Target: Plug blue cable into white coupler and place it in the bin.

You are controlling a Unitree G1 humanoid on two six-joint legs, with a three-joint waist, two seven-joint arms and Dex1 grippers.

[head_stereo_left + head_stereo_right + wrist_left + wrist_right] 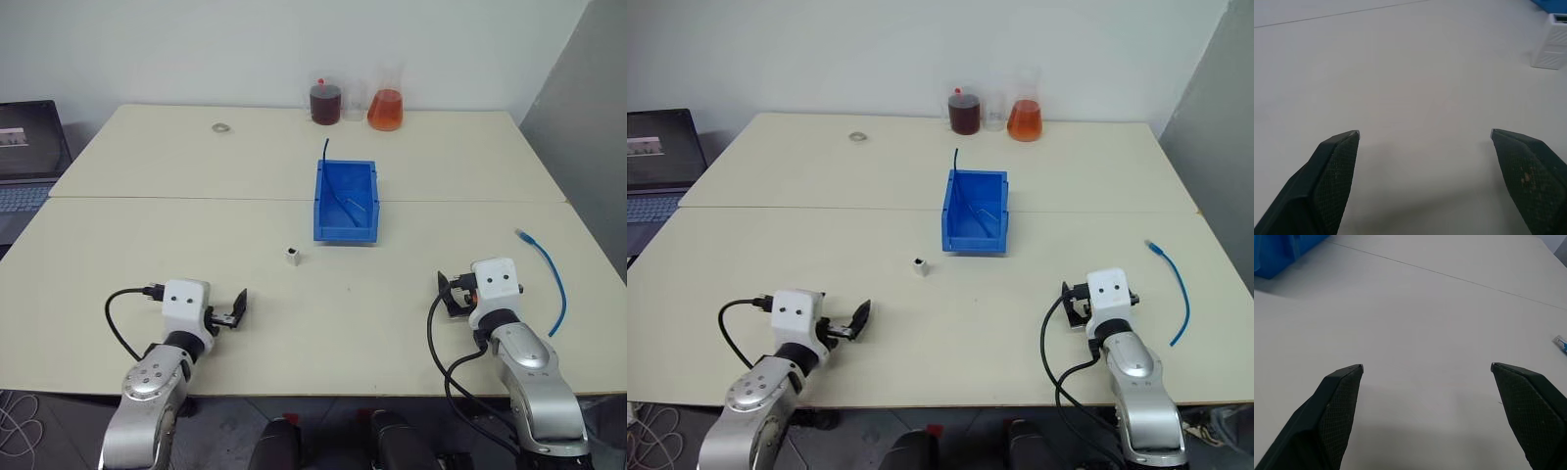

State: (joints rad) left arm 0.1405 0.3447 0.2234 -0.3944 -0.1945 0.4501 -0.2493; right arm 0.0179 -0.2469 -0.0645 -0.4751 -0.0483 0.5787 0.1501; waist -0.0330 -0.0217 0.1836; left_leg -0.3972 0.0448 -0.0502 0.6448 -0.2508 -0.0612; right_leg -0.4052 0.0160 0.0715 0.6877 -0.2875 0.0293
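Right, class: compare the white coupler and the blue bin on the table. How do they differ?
The white coupler is a tiny closed block with a dark socket on top; the blue bin is far larger, open-topped, with raised walls. The coupler stands alone nearer the robot; the bin lies farther back with a thin wire inside. Both rest upright on the table, untouched.

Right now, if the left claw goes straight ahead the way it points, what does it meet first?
Probably bare table. The open left claw aims just past the white coupler, which sits off to one side of its line; depth is unclear, so it might clip it.
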